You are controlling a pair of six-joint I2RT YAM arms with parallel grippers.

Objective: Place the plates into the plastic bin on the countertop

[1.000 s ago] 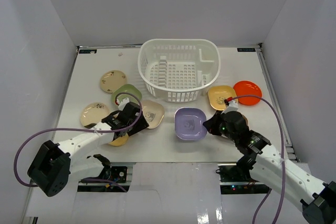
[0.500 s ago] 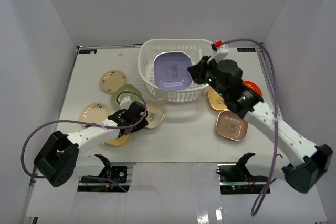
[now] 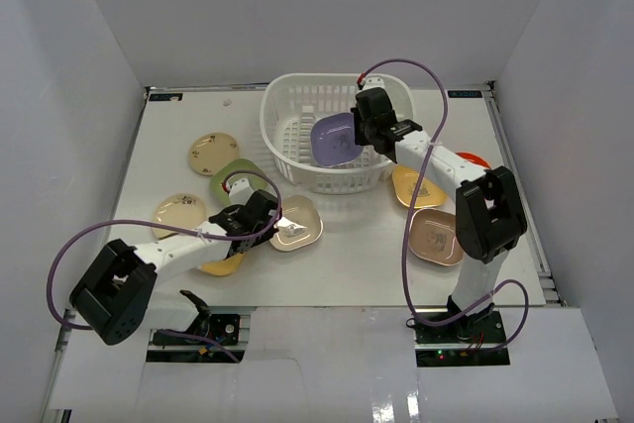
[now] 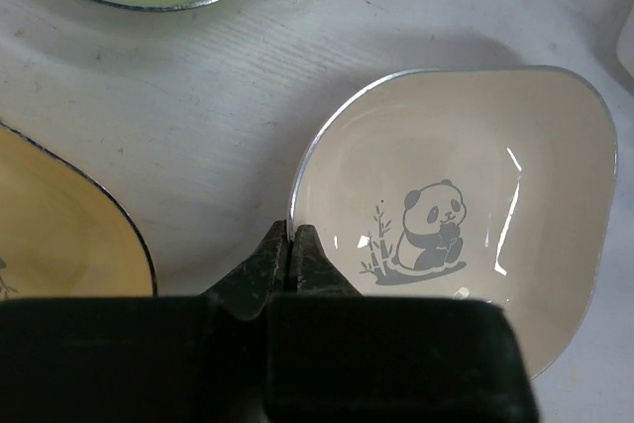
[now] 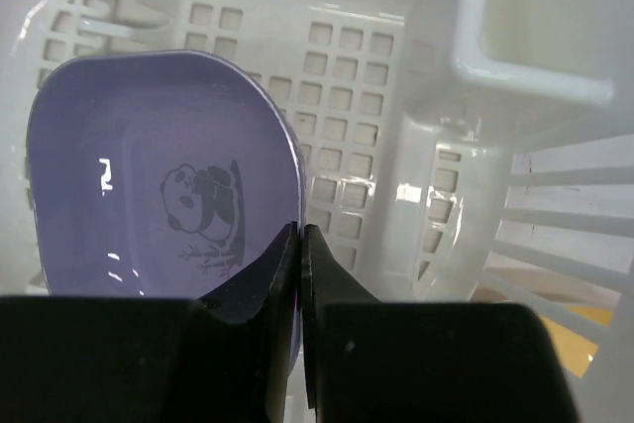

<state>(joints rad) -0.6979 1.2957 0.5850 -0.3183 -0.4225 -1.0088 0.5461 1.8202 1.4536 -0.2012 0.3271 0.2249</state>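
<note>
In plastic bin (image 5: 347, 47) | purple plate (image 5: 149, 205) rim pinched between right fingers (image 5: 319, 279)

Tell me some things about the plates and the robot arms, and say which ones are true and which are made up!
1. The purple rounded-square plastic plate is held inside the walls of the white slotted plastic bin. True.
2. The right gripper is open and empty. False: it is shut on the purple plate's rim.
3. The left gripper pinches the rim of the cream rounded-square plastic plate. True.
4. The cream plate sits in the bin. False: it lies on the white countertop, outside the bin.
5. The purple plate has a panda picture in its middle. True.
</note>
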